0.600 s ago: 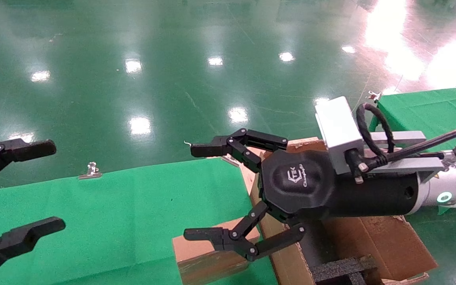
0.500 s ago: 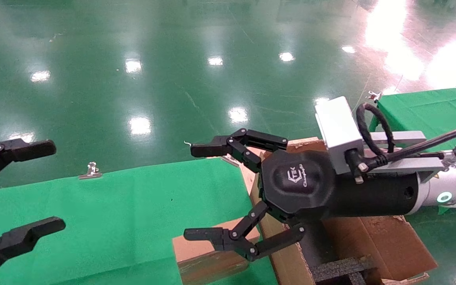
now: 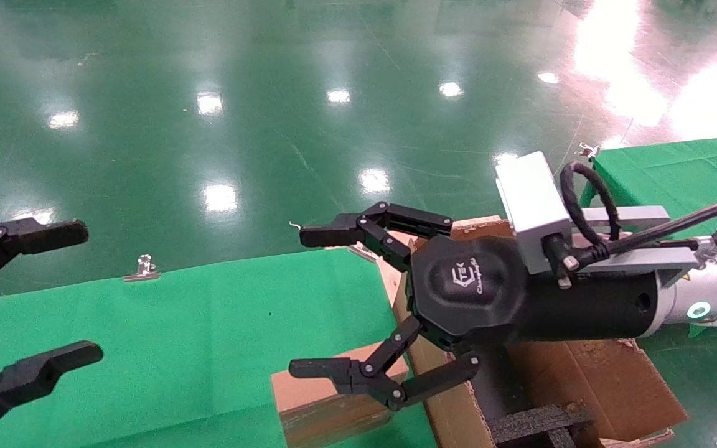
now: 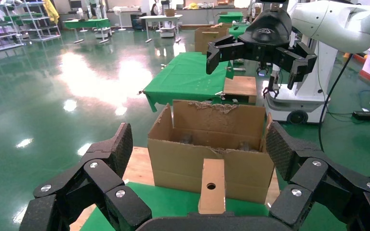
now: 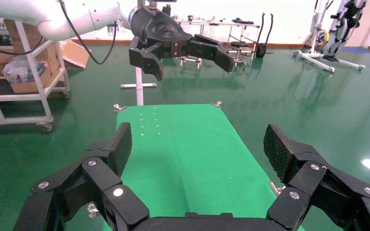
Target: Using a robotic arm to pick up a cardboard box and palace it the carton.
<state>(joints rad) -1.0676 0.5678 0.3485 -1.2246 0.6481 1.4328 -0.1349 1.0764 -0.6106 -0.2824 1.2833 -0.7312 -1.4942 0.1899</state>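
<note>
The small brown cardboard box (image 3: pixel 324 407) lies on the green table next to the carton; in the left wrist view (image 4: pixel 212 190) it shows a round hole. The large torn-edged carton (image 3: pixel 607 379) stands to its right with black foam (image 3: pixel 539 423) inside, and also shows in the left wrist view (image 4: pixel 183 159). The robotic arm (image 3: pixel 701 292) is my right one. Its gripper (image 3: pixel 315 302) is open and empty, hovering above the box and the carton's near wall. My left gripper (image 3: pixel 78 295) is open and empty at the table's left end.
A green cloth (image 3: pixel 196 323) covers the table, held by metal clips (image 3: pixel 144 267). A second green table (image 3: pixel 676 168) stands at the far right. Shiny green floor (image 3: pixel 271 124) lies beyond the table's far edge.
</note>
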